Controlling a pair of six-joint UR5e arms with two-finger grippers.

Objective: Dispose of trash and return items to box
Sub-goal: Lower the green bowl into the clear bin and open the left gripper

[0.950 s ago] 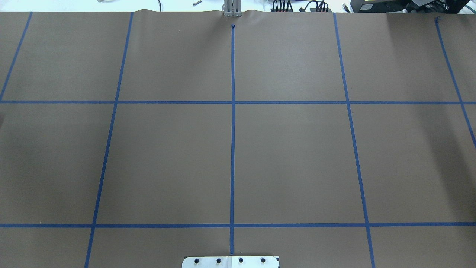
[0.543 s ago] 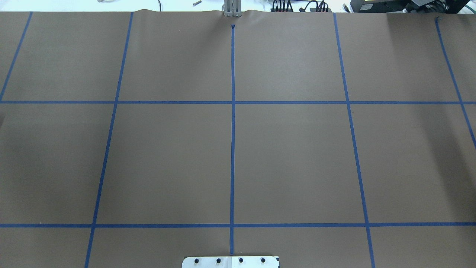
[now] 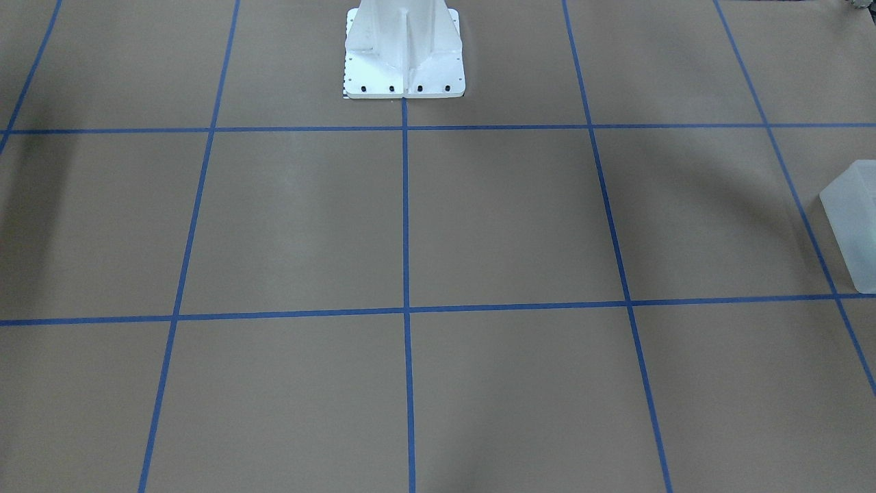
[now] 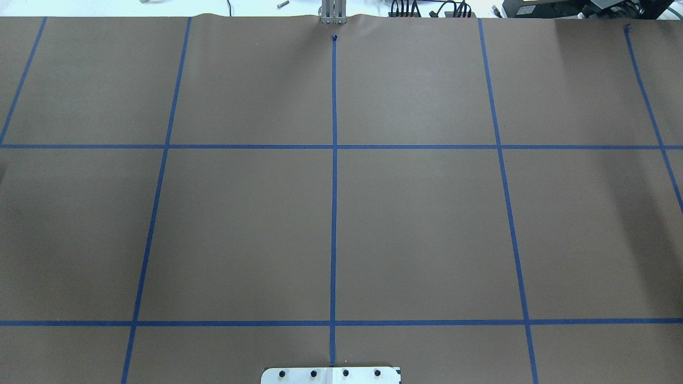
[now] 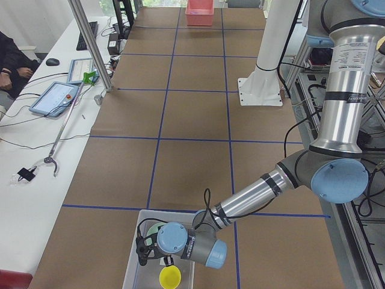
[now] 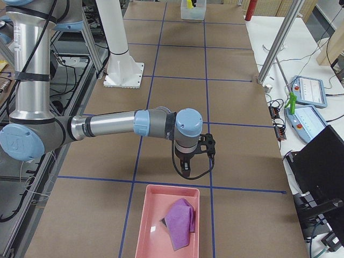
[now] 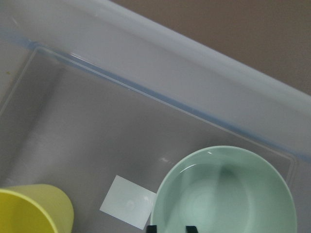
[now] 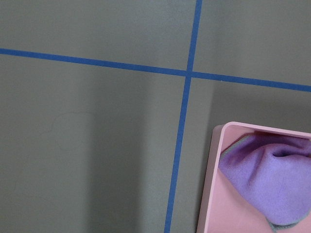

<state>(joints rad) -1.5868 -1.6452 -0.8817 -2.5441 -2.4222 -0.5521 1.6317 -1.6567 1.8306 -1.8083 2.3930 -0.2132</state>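
The frosted-white box [image 5: 133, 266] stands at the table's left end; a corner of it shows in the front-facing view [image 3: 855, 219]. The yellow cup [image 7: 31, 211] and the mint-green bowl [image 7: 228, 194] both stand on the box's floor [image 7: 97, 136], and both show in the exterior left view: cup [image 5: 169, 277], bowl [image 5: 154, 229]. My left gripper [image 7: 171, 228] hangs inside the box over the bowl's near rim, its two fingertips a little apart and holding nothing. My right gripper [image 6: 185, 171] hangs well above the table; I cannot tell whether it is open or shut.
A pink tray [image 6: 153, 212] with a purple lump [image 6: 180, 223] lies at the table's right end, just in front of my right gripper; it also shows in the right wrist view [image 8: 209, 184]. The white pedestal [image 3: 404, 55] stands at the robot's side.
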